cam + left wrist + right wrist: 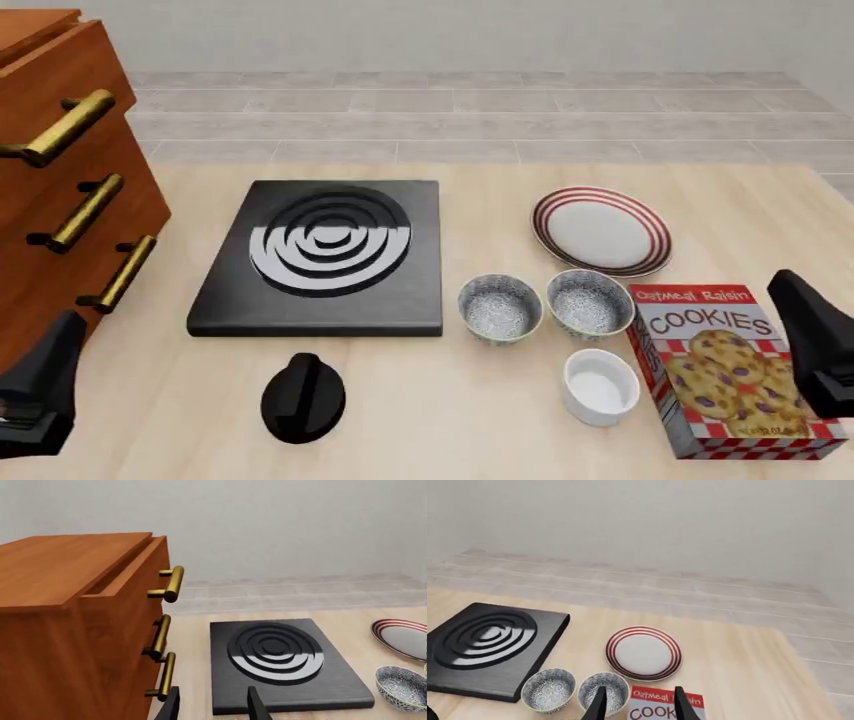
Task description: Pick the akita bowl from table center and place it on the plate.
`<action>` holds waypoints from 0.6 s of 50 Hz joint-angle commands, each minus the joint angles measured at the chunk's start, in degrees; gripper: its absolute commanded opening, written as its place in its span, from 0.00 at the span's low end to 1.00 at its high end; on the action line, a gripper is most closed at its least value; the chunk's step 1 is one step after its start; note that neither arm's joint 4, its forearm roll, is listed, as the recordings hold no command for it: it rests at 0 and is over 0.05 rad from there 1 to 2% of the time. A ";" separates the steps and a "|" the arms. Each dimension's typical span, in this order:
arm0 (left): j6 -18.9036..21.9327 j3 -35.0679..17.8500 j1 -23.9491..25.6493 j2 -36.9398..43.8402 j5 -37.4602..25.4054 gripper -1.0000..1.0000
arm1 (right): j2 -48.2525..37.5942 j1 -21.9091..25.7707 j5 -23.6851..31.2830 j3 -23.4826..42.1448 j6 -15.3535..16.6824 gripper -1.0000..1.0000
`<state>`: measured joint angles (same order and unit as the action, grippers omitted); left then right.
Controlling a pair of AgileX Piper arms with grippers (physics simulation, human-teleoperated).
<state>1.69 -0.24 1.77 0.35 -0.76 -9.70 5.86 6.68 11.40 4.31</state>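
Your left gripper (212, 706) and right gripper (642, 705) sit at seven and five o'clock, jaws parted, holding nothing.

I'm at a simulated kitchen counter: a black square stove plate (320, 258), a red-and-white cardboard cookie box (727, 368), a brass-handled wooden drawer cabinet (60, 180), pale wood tabletop (441, 430).

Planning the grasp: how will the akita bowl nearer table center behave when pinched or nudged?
The akita bowl looks rigid and glazed, so probably slippery under the claw. Its narrow foot and deep walls suggest it may tip if pushed high. It nearly touches its twin, so a nudge would likely shove that too.
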 commanded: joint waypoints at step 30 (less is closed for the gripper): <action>1.04 -0.46 3.52 -0.23 -1.56 1.00 | -37.62 22.34 -5.93 11.59 16.07 1.00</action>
<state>2.68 -0.63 4.53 0.21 -2.05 -39.00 23.76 2.76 20.91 16.76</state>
